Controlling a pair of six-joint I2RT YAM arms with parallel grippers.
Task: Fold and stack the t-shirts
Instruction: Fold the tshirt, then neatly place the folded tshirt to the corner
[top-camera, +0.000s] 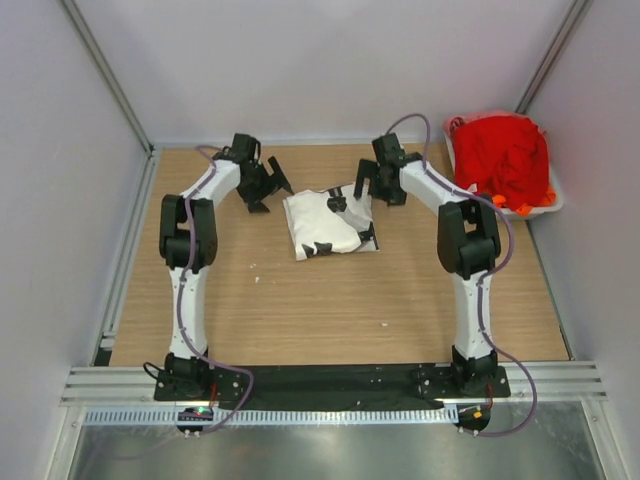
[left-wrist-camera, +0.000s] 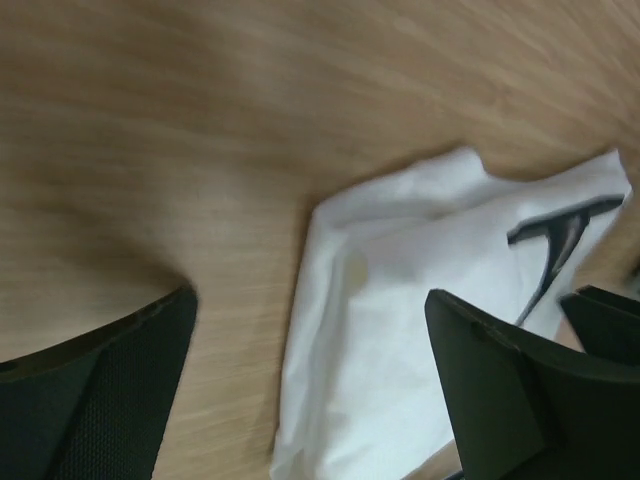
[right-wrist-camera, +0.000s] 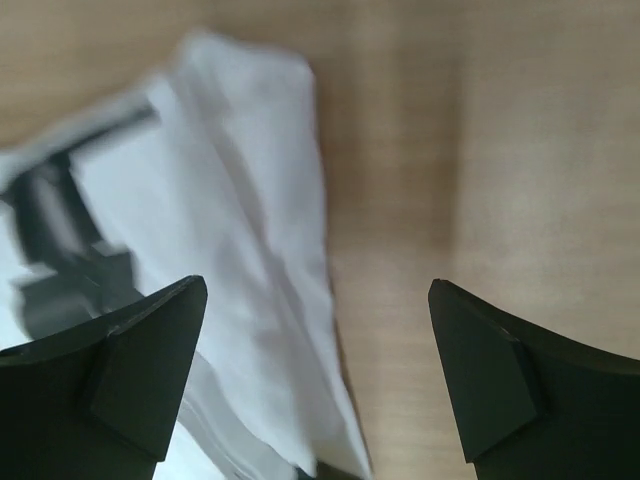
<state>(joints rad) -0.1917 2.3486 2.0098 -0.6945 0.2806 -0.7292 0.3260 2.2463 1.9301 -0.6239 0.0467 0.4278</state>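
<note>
Tub (top-camera: 556, 203) at the bench's (top-camera: 330, 310) far right corner holds the heaped red t-shirts (top-camera: 505, 160). The folded white t-shirt (top-camera: 325, 225) lies mid-bench, toward the far edge. Left fingers (left-wrist-camera: 100, 400) are spread wide just left of it, right fingers (right-wrist-camera: 510, 380) spread wide over its right edge, both empty.

The white t-shirt (right-wrist-camera: 240, 200) runs off the right wrist view's lower edge, its black marks (right-wrist-camera: 60, 230) blurred; heaped red t-shirts (top-camera: 505, 155) hide the inside of the pale tub (top-camera: 557, 203).
</note>
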